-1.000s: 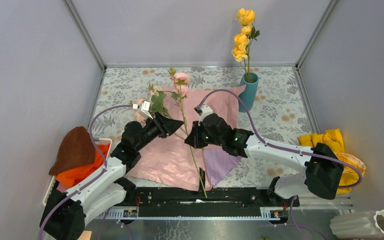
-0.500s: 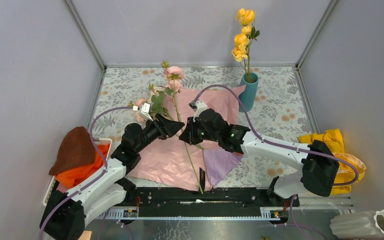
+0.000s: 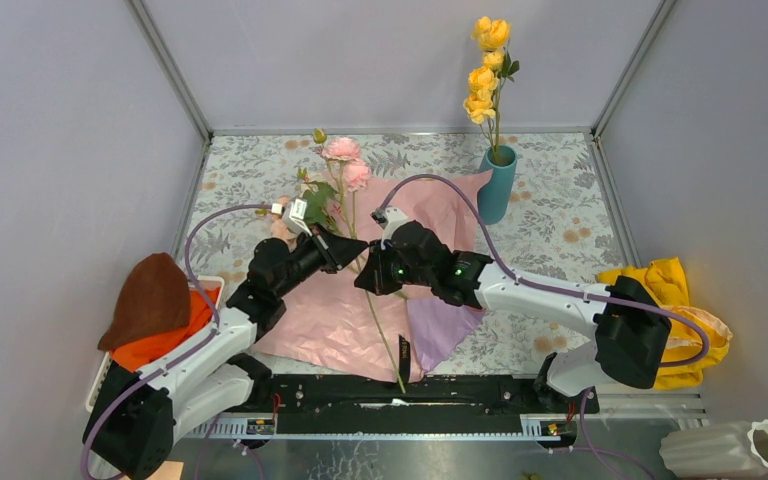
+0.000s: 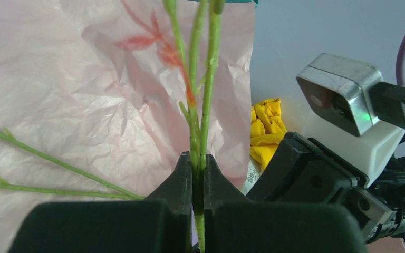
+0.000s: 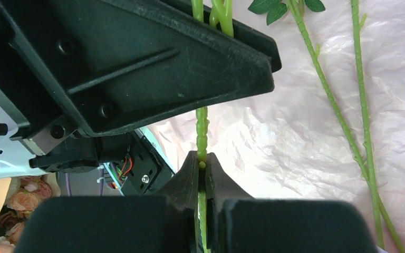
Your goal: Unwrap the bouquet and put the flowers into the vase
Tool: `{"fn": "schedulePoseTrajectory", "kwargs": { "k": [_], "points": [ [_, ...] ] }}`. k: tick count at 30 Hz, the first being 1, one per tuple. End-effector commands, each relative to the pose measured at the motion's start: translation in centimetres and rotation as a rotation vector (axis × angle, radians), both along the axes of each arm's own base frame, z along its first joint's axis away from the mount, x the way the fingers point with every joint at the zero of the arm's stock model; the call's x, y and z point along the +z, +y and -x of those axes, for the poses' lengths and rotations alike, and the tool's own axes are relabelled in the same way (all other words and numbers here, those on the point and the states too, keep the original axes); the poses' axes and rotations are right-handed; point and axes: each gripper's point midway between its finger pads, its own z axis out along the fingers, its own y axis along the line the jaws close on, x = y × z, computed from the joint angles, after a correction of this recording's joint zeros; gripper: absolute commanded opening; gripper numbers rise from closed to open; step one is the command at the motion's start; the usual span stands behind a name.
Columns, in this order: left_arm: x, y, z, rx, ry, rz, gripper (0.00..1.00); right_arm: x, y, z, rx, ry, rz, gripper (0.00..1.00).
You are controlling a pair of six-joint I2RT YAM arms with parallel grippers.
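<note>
Green-stemmed pink roses (image 3: 343, 150) are held over the spread pink paper (image 3: 320, 315), their stem clamped by both left gripper (image 4: 199, 163) and right gripper (image 5: 202, 161). Yellow roses (image 3: 481, 78) stand in the teal vase (image 3: 498, 185).

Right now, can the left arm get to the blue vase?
Probably not easily. The left tool is shut on a flower stem, and the right arm lies roughly between it and the vase.

Long-stemmed pink roses (image 3: 344, 155) aslant over flat crinkly pink paper (image 3: 330, 310); yellow roses (image 3: 482, 78) upright in the teal vase (image 3: 497, 188).
</note>
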Motion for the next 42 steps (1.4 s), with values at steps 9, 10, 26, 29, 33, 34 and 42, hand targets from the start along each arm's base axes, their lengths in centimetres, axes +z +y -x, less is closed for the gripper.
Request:
{"fn": "schedulePoseTrajectory", "kwargs": {
  "k": [9, 10, 26, 29, 33, 34, 42],
  "points": [
    [2.5, 0.0, 0.4, -0.046, -0.165, -0.086, 0.00, 6.3, -1.4, -0.9, -0.031, -0.145, -0.017, 0.52],
    [2.6, 0.0, 0.5, -0.052, -0.173, -0.091, 0.00, 7.1, -1.9, -1.3, -0.056, -0.170, -0.014, 0.59],
    [5.0, -1.1, 2.3, -0.165, -0.226, -0.056, 0.00, 14.7, -3.0, -5.9, -0.246, -0.359, -0.012, 0.78],
    [5.4, -0.9, 2.5, -0.165, -0.228, -0.055, 0.00, 14.5, -1.9, -6.8, -0.247, -0.354, 0.006, 0.77],
    [6.0, -0.8, 3.0, -0.169, -0.240, -0.044, 0.00, 14.2, -0.9, -8.3, -0.248, -0.345, 0.015, 0.76],
    [6.1, -0.8, 3.2, -0.173, -0.240, -0.039, 0.00, 14.3, -0.7, -8.7, -0.249, -0.344, 0.012, 0.75],
    [5.8, -0.9, 3.7, -0.193, -0.232, -0.028, 0.00, 16.4, 1.0, -11.7, -0.229, -0.341, -0.050, 0.55]
  ]
}}
